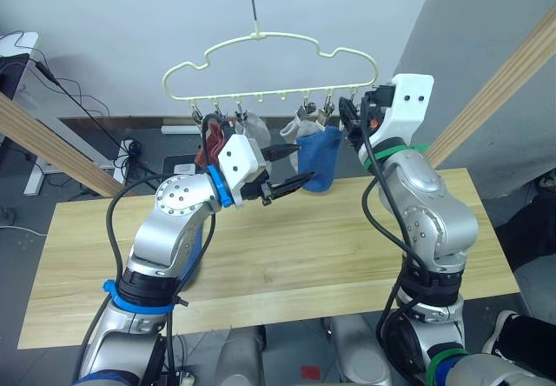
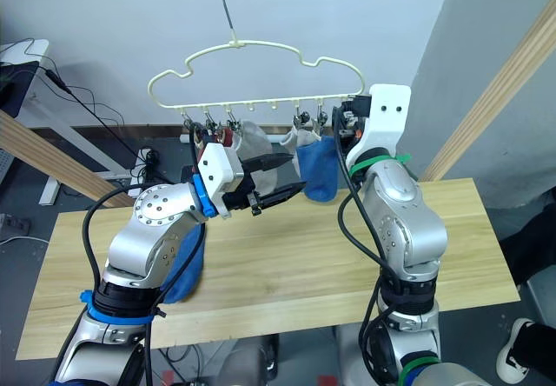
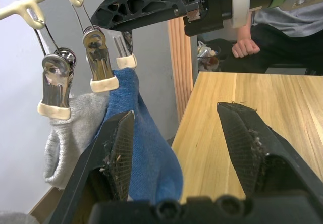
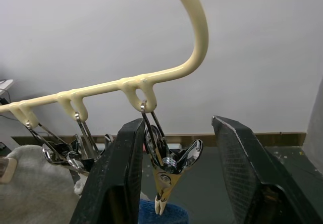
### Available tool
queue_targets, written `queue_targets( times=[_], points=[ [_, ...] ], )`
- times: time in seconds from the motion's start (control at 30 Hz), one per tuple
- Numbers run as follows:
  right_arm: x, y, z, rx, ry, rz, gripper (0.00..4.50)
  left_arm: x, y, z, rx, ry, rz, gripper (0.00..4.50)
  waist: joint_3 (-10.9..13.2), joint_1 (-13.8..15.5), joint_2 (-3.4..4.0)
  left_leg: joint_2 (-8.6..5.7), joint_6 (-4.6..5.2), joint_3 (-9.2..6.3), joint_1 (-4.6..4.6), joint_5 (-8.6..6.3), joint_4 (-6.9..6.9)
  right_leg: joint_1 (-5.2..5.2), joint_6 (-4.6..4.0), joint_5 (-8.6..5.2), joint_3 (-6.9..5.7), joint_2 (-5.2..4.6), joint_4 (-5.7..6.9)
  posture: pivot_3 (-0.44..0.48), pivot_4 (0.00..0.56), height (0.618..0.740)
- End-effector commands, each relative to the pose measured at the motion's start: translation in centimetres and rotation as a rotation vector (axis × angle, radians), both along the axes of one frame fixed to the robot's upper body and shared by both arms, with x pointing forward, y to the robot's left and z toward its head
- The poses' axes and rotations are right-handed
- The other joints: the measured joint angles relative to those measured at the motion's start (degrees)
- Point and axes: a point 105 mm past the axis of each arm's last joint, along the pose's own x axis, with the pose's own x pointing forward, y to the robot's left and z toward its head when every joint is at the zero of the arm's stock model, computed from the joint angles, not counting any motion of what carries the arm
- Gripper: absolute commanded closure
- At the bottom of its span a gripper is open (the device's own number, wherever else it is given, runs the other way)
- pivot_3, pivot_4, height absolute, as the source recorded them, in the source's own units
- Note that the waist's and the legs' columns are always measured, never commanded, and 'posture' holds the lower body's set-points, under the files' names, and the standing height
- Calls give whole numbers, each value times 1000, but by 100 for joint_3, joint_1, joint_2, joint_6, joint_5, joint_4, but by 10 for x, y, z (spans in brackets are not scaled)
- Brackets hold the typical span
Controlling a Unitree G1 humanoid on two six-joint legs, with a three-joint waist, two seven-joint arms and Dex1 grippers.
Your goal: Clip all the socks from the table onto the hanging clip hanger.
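Both grippers up at the hanger (image 1: pixel 269 64), above the bench (image 1: pixel 287 264).
Left gripper (image 1: pixel 291 167) jaws part open, empty, beside the clipped blue sock (image 1: pixel 320 162); right gripper (image 4: pixel 174 178) jaws open around the end clip (image 4: pixel 164 168).

table (image 1: pixel 287 264) | light wood planks | blue sock (image 2: pixel 184 269) on left part (half hidden)

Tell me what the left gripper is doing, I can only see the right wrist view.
Observer: The left gripper is open and empty, beside the hung blue sock.
Operator: Anything remaining on the table?
Observer: Blue fabric shows by the left arm over the table, mostly hidden; it may be a sock.
Operator: What else is hung?
Observer: A rust red sock and grey socks hang from the clip hanger.
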Motion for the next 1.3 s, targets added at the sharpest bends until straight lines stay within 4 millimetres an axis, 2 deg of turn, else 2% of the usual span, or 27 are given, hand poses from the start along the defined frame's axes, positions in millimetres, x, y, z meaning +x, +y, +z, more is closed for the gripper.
queue_targets(
  times=[0.03, 0.47, 1.3],
  points=[
    [-5, 2, 13, 19, -56, 11, 2309, -6, -4, 5, -7, -36, -21, 1609, 0, 0, 0, 0, 0, 0, 0, 0, 0, 0, 0, 0, 0, 0, 0, -204, 306, 740],
    [-5, -3, 3, 27, -2, -39, 2309, -7, -6, 5, -6, -37, -25, 1609, 0, -1, 0, 0, 0, 0, 0, 0, 0, 0, 0, 0, 0, 0, 0, -208, 304, 740],
    [-6, 5, 9, 30, -38, 19, 2309, -7, -7, 3, -4, -37, -29, 1609, 0, -2, 0, 0, 0, 0, 0, 0, 0, 0, 0, 0, 0, 0, 0, -210, 299, 740]
  ],
)
